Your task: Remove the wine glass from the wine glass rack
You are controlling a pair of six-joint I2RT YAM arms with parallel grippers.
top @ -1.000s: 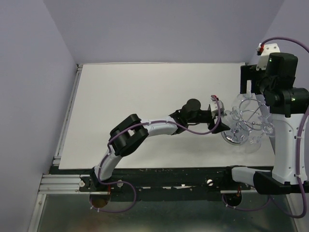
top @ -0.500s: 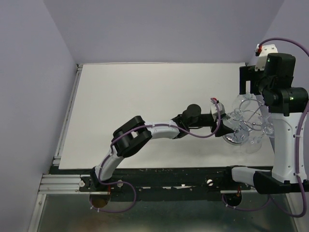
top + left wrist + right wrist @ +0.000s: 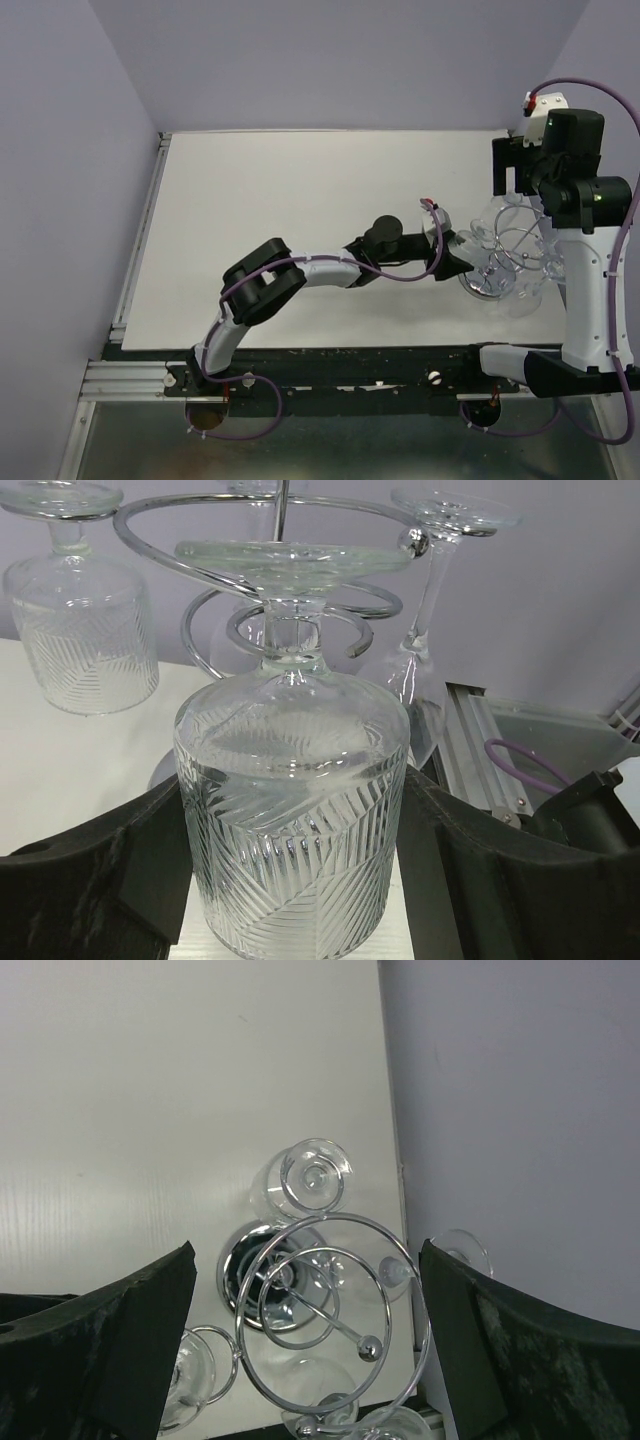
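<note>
Left gripper (image 3: 458,260): at the rack's left side, fingers (image 3: 120,880) apart and straddling the glass bowl. They look flush with its walls and hold it.
Glass (image 3: 292,870): held upside down at the rack's left side. Its foot (image 3: 290,555) is lifted clear of the wire loop and the stem is at the loop's open end.
Grip: the cut-pattern wall is slick, so a gentle, even squeeze at mid-bowl probably serves best.
Exit path: likely a level slide out along the loop's open end, away from the rack's post.
Rack (image 3: 370,1343): chrome wire stand on the table (image 3: 280,200). It looks light, so a crooked pull could tip it.
Neighbours (image 3: 80,630): more glasses hang on other arms of the rack, one close by the held one, so the way out is narrow.
Right gripper (image 3: 307,1248): hovers above the rack, jaws wide apart and empty. It could steady the rack's top if needed.
</note>
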